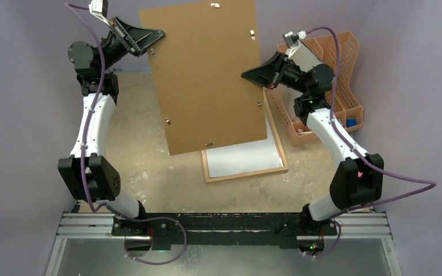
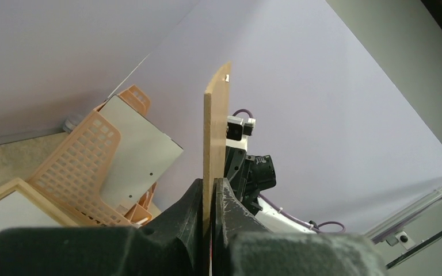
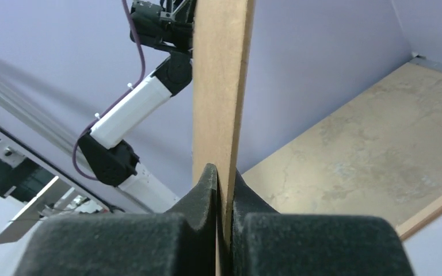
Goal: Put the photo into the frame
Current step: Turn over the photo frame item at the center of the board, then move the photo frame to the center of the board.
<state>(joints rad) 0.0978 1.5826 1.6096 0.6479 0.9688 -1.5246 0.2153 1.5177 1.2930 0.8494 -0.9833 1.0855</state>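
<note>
A brown hardboard backing panel (image 1: 207, 75) hangs tilted above the table, held by both arms. My left gripper (image 1: 156, 38) is shut on its left edge. In the left wrist view that gripper (image 2: 209, 187) pinches the thin panel edge (image 2: 216, 126). My right gripper (image 1: 247, 75) is shut on the panel's right edge, and the right wrist view shows it (image 3: 223, 175) clamped on the board (image 3: 218, 86). The light-wood frame (image 1: 247, 174) lies flat on the table, partly hidden under the panel. A white sheet (image 1: 242, 158) fills it; I cannot tell whether it is the photo.
An orange plastic lattice organizer (image 1: 334, 75) stands at the right wall, just beyond the frame. It holds a white-grey board (image 1: 308, 54) and small items. Purple walls close the back and both sides. Bare beige tabletop (image 1: 138, 144) lies to the left of the frame.
</note>
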